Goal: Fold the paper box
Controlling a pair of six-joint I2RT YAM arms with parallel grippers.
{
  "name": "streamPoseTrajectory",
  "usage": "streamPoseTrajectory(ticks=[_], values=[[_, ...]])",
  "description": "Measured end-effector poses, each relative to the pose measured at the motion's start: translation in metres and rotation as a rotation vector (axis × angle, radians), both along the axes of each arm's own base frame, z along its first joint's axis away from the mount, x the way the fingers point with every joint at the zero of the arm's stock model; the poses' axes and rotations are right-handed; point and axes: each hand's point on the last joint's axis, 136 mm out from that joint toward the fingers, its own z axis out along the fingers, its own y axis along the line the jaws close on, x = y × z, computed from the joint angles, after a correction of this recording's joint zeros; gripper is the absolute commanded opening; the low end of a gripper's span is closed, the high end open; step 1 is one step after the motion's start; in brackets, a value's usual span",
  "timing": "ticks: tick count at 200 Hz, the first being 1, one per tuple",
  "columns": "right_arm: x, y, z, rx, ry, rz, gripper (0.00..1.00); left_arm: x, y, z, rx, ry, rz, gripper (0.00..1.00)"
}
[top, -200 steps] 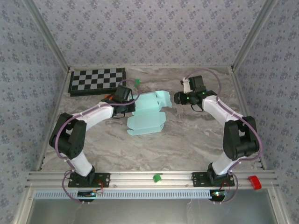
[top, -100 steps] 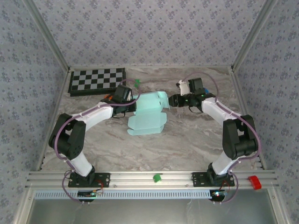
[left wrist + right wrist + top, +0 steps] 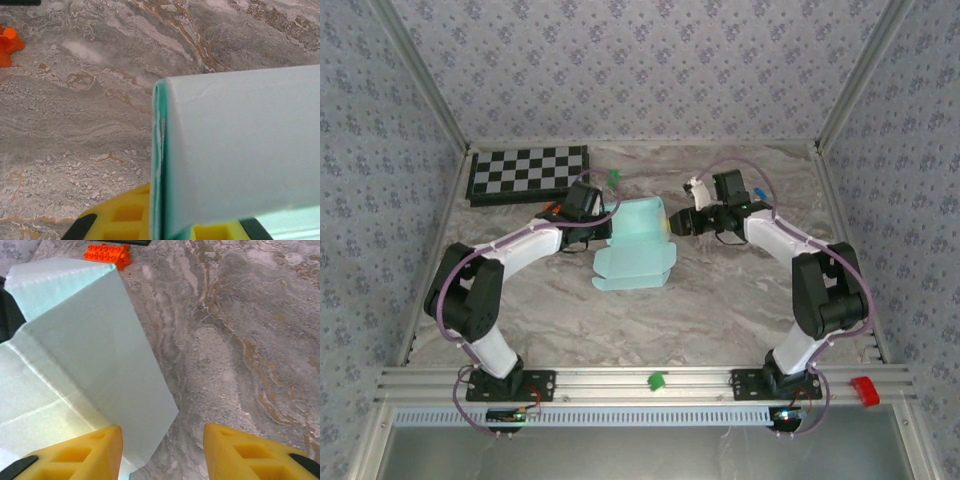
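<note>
Overhead, marbled table (image 3: 720, 300), floral walls (image 3: 640, 70), left gripper (image 3: 604, 229) clamping paper box (image 3: 635, 262), right gripper (image 3: 162, 442) parted beside it.

Lab cell: wallpapered walls (image 3: 620, 70), aluminium frame (image 3: 620, 381)

Open surface (image 3: 720, 300) lies on the near side of the paper box (image 3: 635, 262), between the arms. The checkerboard (image 3: 530, 173) takes the far-left corner; a green brick (image 3: 613, 180) and an orange brick (image 3: 106, 253) sit near the box's far-left side. The right gripper (image 3: 161, 435) holds its fingers (image 3: 250, 452) apart over bare marble beside the box's edge.
</note>
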Motion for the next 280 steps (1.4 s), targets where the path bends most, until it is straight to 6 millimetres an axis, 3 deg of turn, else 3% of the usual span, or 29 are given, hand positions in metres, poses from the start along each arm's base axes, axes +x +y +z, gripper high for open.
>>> streamPoseTrajectory(ticks=[98, 179, 280], values=[[-0.004, 0.004, 0.002, 0.004, -0.020, 0.041, 0.39, 0.000, 0.000, 0.000, 0.001, 0.001, 0.000, 0.02], [-0.011, 0.012, 0.011, 0.051, -0.022, 0.092, 0.45, 0.000, 0.000, 0.000, 0.000, 0.000, 0.001, 0.01], [-0.009, 0.022, 0.002, 0.022, -0.018, 0.100, 0.50, -0.003, -0.003, -0.001, -0.004, 0.003, -0.029, 0.01]])
